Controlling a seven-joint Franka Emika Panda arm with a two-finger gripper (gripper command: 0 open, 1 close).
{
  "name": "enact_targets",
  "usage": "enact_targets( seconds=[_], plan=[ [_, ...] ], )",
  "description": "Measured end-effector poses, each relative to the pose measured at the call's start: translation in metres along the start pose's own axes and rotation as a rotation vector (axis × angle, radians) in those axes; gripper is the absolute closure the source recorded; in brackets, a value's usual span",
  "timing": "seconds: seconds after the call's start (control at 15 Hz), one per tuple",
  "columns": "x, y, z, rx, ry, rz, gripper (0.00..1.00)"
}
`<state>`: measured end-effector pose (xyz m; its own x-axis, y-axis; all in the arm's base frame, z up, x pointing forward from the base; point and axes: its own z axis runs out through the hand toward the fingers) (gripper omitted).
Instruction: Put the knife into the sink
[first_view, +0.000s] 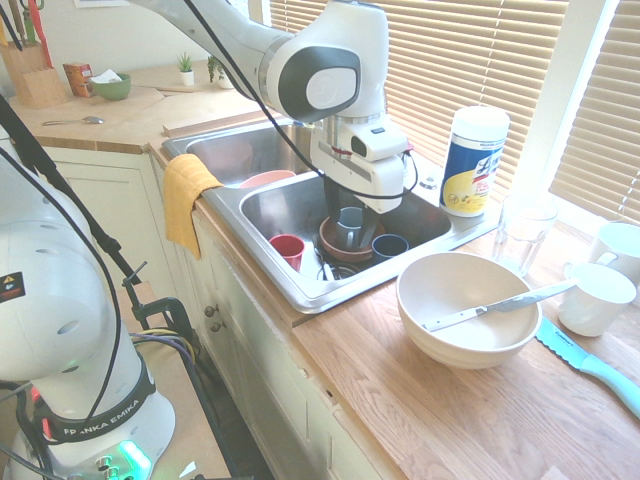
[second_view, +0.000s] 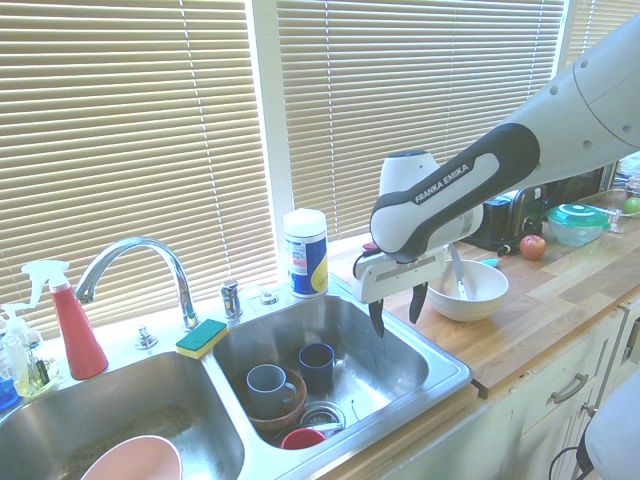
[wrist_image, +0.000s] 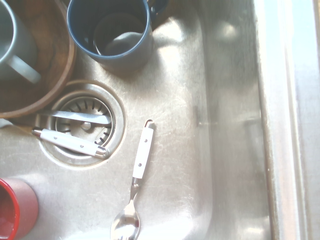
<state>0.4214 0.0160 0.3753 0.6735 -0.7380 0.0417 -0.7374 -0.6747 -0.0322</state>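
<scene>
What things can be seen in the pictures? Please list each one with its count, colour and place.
knife: 1, silver, across the cream bowl.
cream bowl: 1, on the wooden counter.
sink: 1, steel, double basin.
teal-handled knife: 1, on the counter near the bowl.
mugs: 2, grey and dark blue, in the basin.
brown bowl: 1, under the grey mug.
red cup: 1, in the basin.
white-handled spoon: 1, on the basin floor.
wipes canister: 1, white, on the sink rim.
sponge: 1, yellow-green, by the faucet.
yellow cloth: 1, over the sink edge.
end effector: 1, open, empty, above the basin.
</scene>
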Motion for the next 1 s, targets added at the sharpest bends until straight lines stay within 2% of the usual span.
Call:
enact_targets(
  seconds=[0.27, 0.47, 0.67, 1.0],
  plan=[
    [0.006, 0.001, -0.005, 0.004, 0.014, 0.018, 0.0],
    [0.037, 0.014, -0.041, 0.026, 0.074, 0.06, 0.0],
    [0.071, 0.05, -0.079, 0.041, 0.1, 0.118, 0.0],
    [0.124, 0.127, -0.07, 0.028, 0.107, 0.259, 0.0]
  ],
)
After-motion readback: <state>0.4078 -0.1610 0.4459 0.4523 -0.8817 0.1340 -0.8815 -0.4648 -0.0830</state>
